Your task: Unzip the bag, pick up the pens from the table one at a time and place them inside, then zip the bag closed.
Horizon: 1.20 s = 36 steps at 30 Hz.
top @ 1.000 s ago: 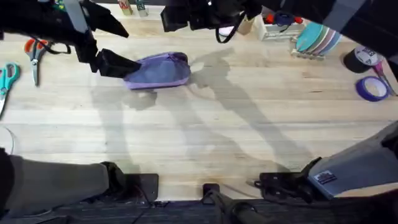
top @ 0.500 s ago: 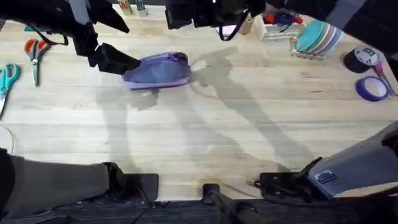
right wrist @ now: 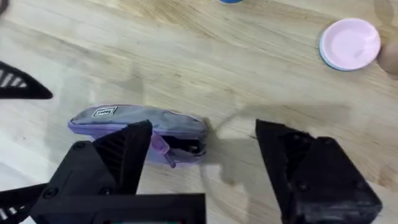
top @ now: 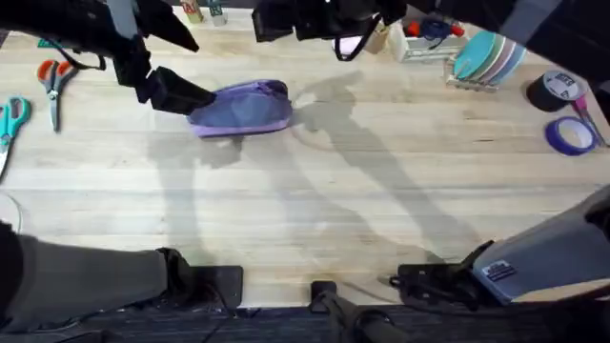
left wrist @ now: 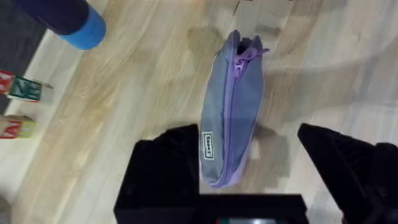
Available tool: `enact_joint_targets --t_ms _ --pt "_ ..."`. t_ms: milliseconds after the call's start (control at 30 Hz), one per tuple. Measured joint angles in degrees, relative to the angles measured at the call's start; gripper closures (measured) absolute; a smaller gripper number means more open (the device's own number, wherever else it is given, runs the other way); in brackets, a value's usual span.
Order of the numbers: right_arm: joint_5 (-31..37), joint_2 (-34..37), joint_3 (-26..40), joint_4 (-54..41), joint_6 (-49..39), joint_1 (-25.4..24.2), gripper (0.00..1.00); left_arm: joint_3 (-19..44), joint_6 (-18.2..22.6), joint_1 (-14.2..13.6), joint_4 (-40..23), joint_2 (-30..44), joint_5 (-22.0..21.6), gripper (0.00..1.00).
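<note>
Part of bag near side was hidden behind right gripper (right wrist: 205,162) finger in right wrist view. In left wrist view, left gripper (left wrist: 249,165) finger covered the bag's lower side edge. Both arms beyond the bag were dark, blurred overhead.

A light wooden plank tabletop (top: 315,210) is carrying a lavender bag (top: 243,107), which is lying on its side toward the far left with its zipper partly open at one end. Orange-handled scissors (top: 52,81) and teal-handled scissors (top: 11,119) are resting at the left edge, while a roll of purple tape (top: 570,135) and a black tape roll (top: 555,90) are sitting at the far right. A rack of coloured plates (top: 484,59) is standing along the back edge, and a small pink disc (right wrist: 349,43) is lying flat beyond the bag.
</note>
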Motion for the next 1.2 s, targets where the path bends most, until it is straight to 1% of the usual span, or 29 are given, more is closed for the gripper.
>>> enact_joint_targets --t_ms 133,233,467,600,700,733,833,867,900,933,967,1033,1067,1100,1200 --pt "0.00 0.00 0.00 0.00 0.00 -0.01 0.006 0.00 0.20 -0.88 0.04 3.27 0.00 0.007" --pt "0.00 0.00 0.00 0.00 0.00 -0.19 0.006 0.00 0.98 -2.38 0.34 6.82 -0.06 0.007" --pt "-0.02 0.00 0.00 0.00 0.00 -0.66 0.006 0.00 1.79 -5.82 4.18 13.12 -0.22 0.007" --pt "0.00 0.00 0.00 0.00 0.00 -0.76 0.006 0.00 1.95 -6.87 5.41 15.60 -0.22 0.003" --pt "0.00 0.00 0.00 0.00 0.00 -0.76 0.006 0.00 1.99 -7.12 6.25 16.93 -0.26 0.022" --pt "0.00 0.00 0.00 0.00 0.00 -0.76 0.006 0.00 1.99 -7.14 6.49 17.46 -0.43 0.081" --pt "0.00 0.00 0.00 0.00 0.00 -0.76 0.005 0.00 2.15 -7.14 6.59 17.49 -0.42 0.161" --pt "0.00 0.00 0.00 0.00 0.00 -0.76 0.005 0.00 2.14 -7.14 6.58 17.49 -0.42 0.205" --pt "-0.02 0.00 0.00 0.00 0.00 -0.76 0.005 0.00 2.01 -7.14 6.58 17.49 -0.41 0.298" --pt "0.00 0.00 0.00 0.00 0.00 -0.76 0.005 0.00 2.18 -7.14 6.64 17.49 -0.42 0.412" --pt "0.00 0.00 0.00 0.00 0.00 -0.75 0.005 0.00 2.21 -7.14 6.75 17.49 -0.42 0.581" --pt "0.00 0.00 0.00 0.00 0.00 -0.76 0.005 0.00 2.21 -7.14 6.83 17.49 -0.65 0.847" --pt "0.00 0.00 0.00 0.00 0.00 -0.76 0.005 0.00 2.27 -7.14 6.88 17.49 -0.91 0.928" --pt "-0.02 0.00 0.00 -0.05 0.00 -0.76 0.005 0.00 2.30 -7.19 6.86 17.49 -1.07 0.948" --pt "0.00 -0.02 0.00 -0.88 0.00 -0.76 0.005 0.00 2.32 -7.25 6.86 17.49 -1.27 0.956"
